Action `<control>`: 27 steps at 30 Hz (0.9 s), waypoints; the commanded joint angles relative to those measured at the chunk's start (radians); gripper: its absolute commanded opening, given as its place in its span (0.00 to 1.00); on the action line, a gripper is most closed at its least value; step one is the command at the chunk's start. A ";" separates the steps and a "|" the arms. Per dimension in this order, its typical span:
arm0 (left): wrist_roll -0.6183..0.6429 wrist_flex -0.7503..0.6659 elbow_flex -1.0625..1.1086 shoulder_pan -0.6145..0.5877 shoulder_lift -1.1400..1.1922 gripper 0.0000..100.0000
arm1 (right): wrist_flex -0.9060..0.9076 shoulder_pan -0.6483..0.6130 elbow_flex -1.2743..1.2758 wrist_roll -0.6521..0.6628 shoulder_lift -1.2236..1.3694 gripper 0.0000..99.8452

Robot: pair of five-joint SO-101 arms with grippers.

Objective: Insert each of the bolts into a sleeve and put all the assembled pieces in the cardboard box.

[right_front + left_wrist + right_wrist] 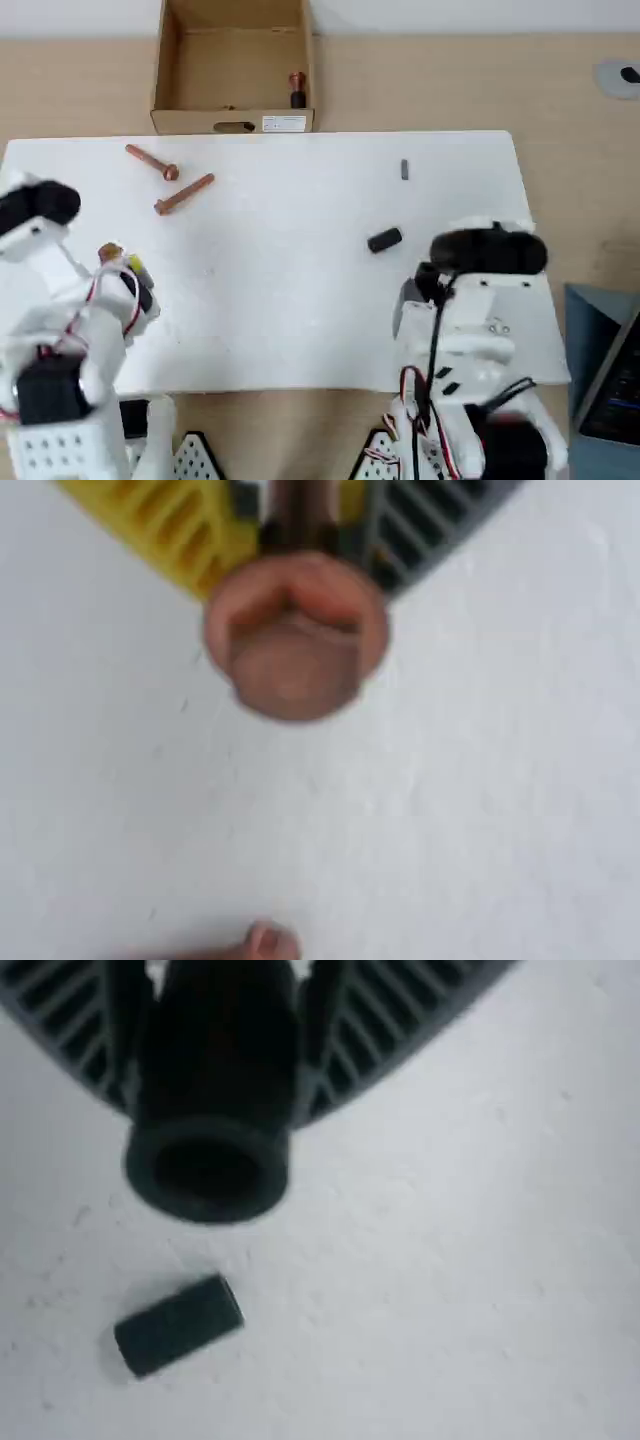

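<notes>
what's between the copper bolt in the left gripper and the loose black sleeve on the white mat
Nothing: the high view shows bare white mat from the copper bolt in the left gripper to the loose black cylindrical sleeve.

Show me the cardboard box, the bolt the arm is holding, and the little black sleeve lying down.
cardboard box (200, 120): high view, front wall.
held bolt (295, 645): left wrist view, its round head.
lying sleeve (178, 1325): right wrist view, its side.

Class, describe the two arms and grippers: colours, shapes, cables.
Left arm and right arm: white bodies, black motors, red, white and black cables. Left gripper: one yellow, one dark grey ribbed finger. Right gripper: both fingers dark, ribbed.
</notes>
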 commanded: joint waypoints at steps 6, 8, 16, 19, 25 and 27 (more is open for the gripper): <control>-0.011 -0.078 0.190 0.245 -0.323 0.01 | -0.149 -0.176 0.113 0.014 -0.050 0.01; -0.011 -0.112 0.247 0.288 -0.390 0.01 | -0.210 -0.219 0.165 0.015 -0.101 0.01; 0.032 -0.304 0.379 0.318 -0.493 0.01 | -0.287 -0.375 0.332 0.150 -0.337 0.01; 0.101 -0.365 0.381 0.324 -0.493 0.01 | -0.292 -0.407 0.346 0.193 -0.346 0.01; 0.186 -0.440 0.379 0.448 -0.493 0.01 | -0.292 -0.463 0.352 0.256 -0.338 0.01; 0.224 -0.468 0.373 0.471 -0.493 0.01 | -0.292 -0.486 0.369 0.290 -0.338 0.01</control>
